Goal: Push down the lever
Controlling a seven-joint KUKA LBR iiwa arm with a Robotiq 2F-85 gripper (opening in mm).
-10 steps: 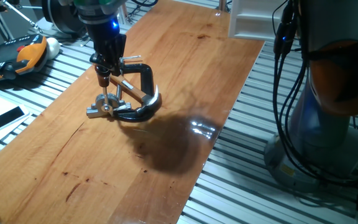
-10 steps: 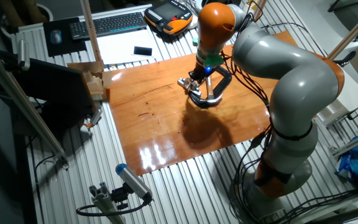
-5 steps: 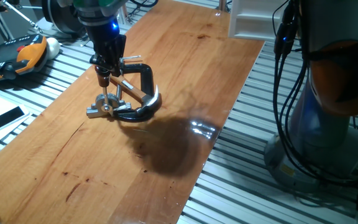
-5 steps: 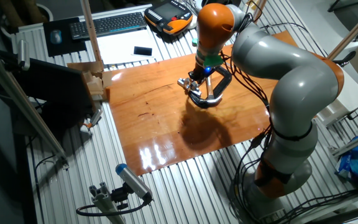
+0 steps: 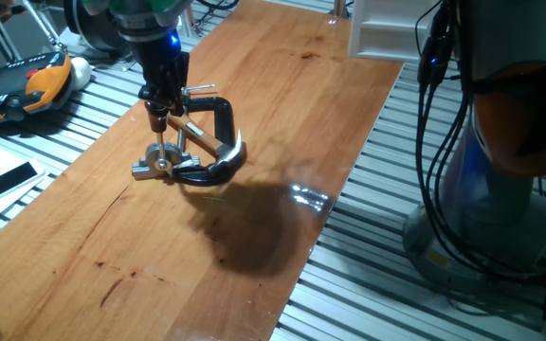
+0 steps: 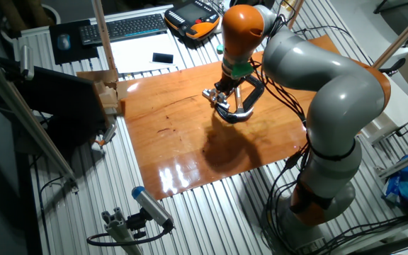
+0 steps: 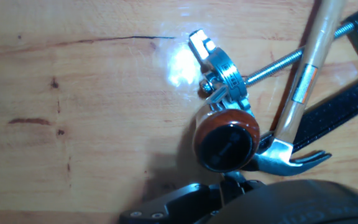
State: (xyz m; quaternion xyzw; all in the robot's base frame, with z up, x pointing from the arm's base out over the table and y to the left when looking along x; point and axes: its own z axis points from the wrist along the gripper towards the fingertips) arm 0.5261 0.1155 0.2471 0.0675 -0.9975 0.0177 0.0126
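Observation:
The lever (image 5: 160, 144) stands nearly upright on its silver fitting (image 5: 147, 171), a thin metal rod with a dark red-brown knob (image 5: 159, 121) on top. My gripper (image 5: 159, 111) is directly above it, shut, with its fingertips at the knob and nothing held. From the other side, the gripper (image 6: 225, 86) is over the lever (image 6: 219, 95) in the same way. In the hand view the knob (image 7: 225, 144) fills the centre, seen end-on, with the fitting (image 7: 220, 76) behind it. Whether the fingertips touch the knob cannot be told.
A black C-clamp (image 5: 214, 115) with its screw bar (image 7: 272, 67) lies just right of the lever. A hammer's wooden handle (image 7: 309, 65) and steel head (image 5: 227, 159) lie across it. A white box (image 5: 377, 28) stands at the board's far end. A pendant (image 5: 36, 85) and a phone (image 5: 12, 178) lie off to the left.
The hand is still over the knob and the arm's shadow on the board has moved a little. The lever stands as before.

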